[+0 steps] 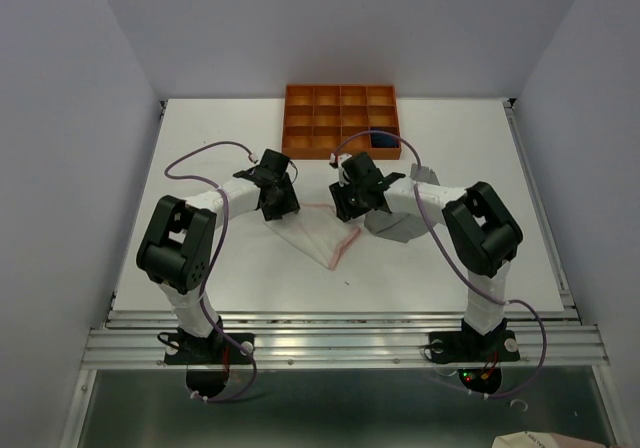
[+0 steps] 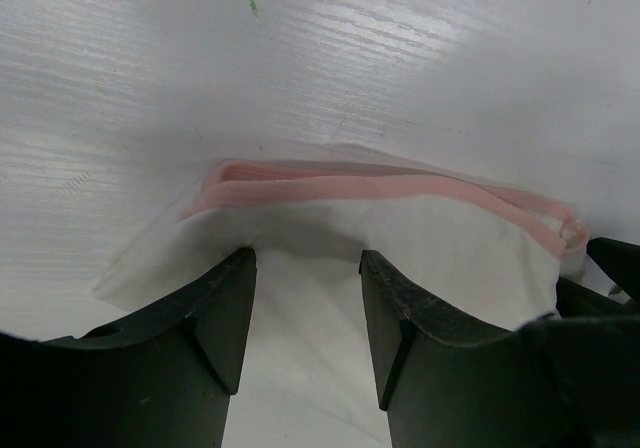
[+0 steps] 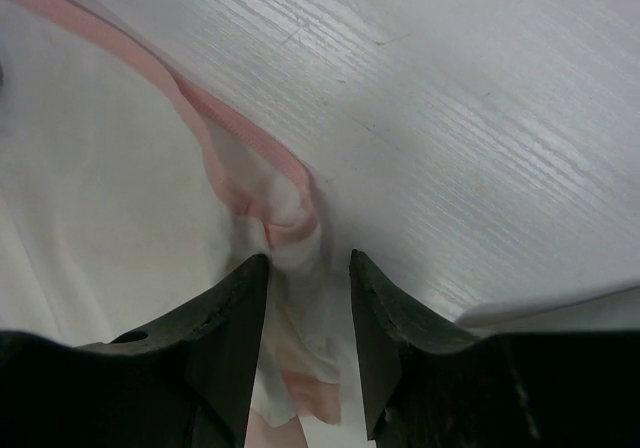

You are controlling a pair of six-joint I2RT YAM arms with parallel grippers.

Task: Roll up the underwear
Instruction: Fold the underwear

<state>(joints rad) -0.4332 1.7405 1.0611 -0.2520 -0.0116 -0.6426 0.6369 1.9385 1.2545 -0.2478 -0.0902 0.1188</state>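
while left claw [image 2: 308, 258], right claw [image 3: 308, 260] gape astride pink-white underwear [image 1: 315, 233], grey underwear [image 1: 395, 226] nearby.

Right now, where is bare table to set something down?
Bare table left of the orange tray; also right of it, and the near strip in front of the pale pink underwear. Crowded mid-table: left gripper, right gripper, that underwear, the grey underwear.

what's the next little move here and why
Likely close both grippers. The left gripper straddles the flat pink-trimmed edge of the pale underwear. The right gripper sits around its bunched corner. Both look open, so the cloth isn't yet held for rolling.
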